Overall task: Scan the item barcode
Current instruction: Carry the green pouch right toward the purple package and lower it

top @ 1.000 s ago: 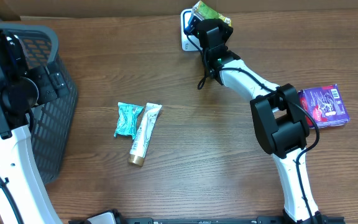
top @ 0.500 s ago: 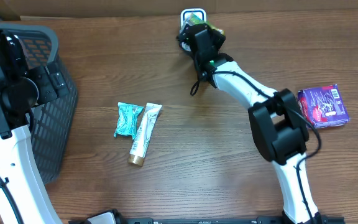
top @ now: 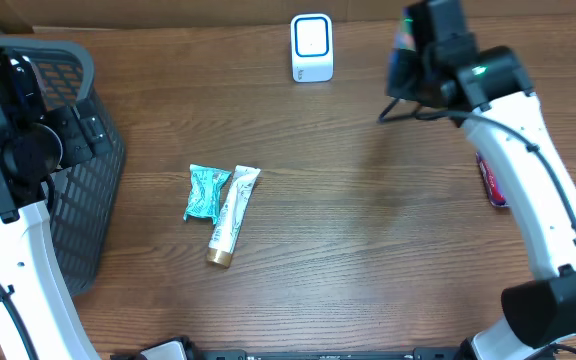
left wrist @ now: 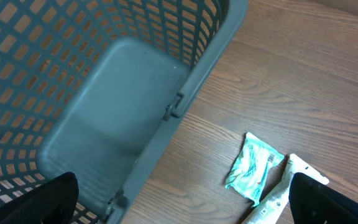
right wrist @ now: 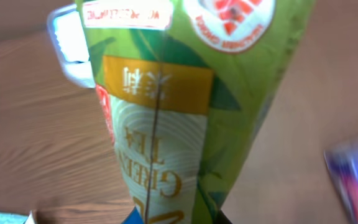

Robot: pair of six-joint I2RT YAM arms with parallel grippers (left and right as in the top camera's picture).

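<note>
Right gripper (top: 406,58): jaws pinched on the green tea packet (right wrist: 166,124), held off the wooden table (top: 368,260) near the far edge. The wrist view shows the packet's face with "GREEN TEA" printed upside down, a yellow label and a red-and-white round mark. My fingers show only as dark slivers at the packet's lower end

Barcode scanner (top: 311,47): white with a blue face, upright at the far edge, to the left of the packet and apart from it. In the wrist view it sits behind the packet's upper left corner

Left gripper (left wrist: 179,186): jaws spread wide, hanging over the right wall of the grey mesh basket (left wrist: 185,93). The part of its inside that I see shows a solid floor panel and lattice walls

On the table beside the basket: teal sachet (top: 206,191) and toothpaste tube (top: 232,215), touching side by side

Purple box (top: 491,180): mostly hidden under my right arm, on the right side of the table
</note>
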